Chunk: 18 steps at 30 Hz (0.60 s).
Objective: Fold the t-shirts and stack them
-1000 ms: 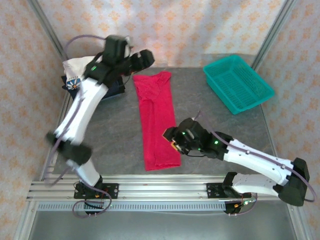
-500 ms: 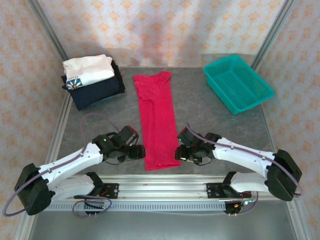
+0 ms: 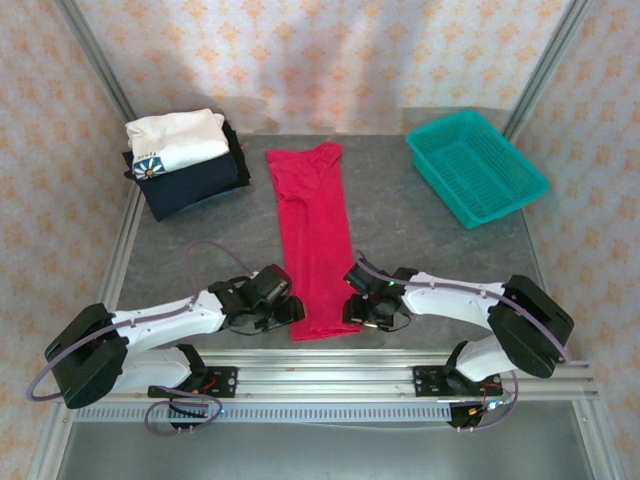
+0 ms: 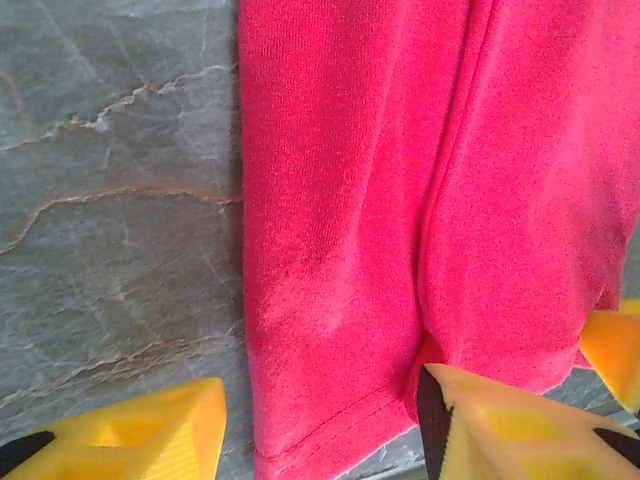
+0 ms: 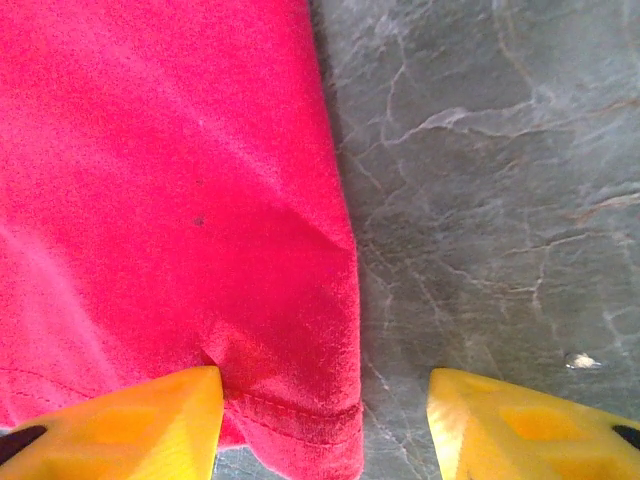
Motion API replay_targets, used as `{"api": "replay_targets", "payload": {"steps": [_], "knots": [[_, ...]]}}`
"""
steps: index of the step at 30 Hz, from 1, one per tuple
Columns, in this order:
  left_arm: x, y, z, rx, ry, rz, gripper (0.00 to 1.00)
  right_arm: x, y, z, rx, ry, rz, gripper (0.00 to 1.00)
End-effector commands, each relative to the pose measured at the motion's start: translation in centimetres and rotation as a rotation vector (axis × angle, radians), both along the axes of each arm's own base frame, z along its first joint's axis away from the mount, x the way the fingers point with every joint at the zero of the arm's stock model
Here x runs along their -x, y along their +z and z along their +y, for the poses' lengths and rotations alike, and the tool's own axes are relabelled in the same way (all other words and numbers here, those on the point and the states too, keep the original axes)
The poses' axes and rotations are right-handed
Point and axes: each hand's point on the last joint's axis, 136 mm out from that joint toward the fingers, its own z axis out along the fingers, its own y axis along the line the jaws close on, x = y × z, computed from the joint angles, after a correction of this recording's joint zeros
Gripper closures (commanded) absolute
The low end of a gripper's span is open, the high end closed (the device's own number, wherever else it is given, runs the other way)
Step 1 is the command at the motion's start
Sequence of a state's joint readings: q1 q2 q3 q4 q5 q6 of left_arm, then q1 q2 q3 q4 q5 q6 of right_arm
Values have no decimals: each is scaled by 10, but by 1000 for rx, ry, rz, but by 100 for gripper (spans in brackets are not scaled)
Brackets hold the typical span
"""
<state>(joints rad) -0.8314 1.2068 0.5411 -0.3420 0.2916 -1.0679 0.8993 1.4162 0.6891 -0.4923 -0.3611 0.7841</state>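
Three t-shirts (image 3: 313, 240), one teal basket (image 3: 480, 170), two robot arms (image 3: 160, 325)

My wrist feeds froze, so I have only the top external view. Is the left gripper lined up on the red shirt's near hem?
Observer: In the left wrist view, the left gripper straddles the near left corner of the red shirt, jaws apart.
Operator: And the right side?
Observer: The right gripper is open across the near right corner, one finger at the cloth, the other over bare table.
Operator: Is the hem flat there?
Observer: Nearly; the cloth puckers slightly beside that finger.
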Motion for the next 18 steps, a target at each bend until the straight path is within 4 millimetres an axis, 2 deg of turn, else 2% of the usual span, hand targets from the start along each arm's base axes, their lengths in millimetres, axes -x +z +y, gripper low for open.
{"api": "replay_targets", "payload": {"steps": [1, 12, 14, 18], "knots": [[2, -4, -6, 16, 10, 17, 50, -13, -2, 17, -49, 4, -30, 44], [21, -27, -16, -12, -31, 80, 55, -19, 1, 29, -89, -11, -29, 49], [21, -31, -19, -13, -31, 84, 59, -19, 2, 33, -101, -12, -26, 53], [12, -32, -28, 1, -19, 66, 70, -20, 6, 36, -122, -23, -21, 70]]}}
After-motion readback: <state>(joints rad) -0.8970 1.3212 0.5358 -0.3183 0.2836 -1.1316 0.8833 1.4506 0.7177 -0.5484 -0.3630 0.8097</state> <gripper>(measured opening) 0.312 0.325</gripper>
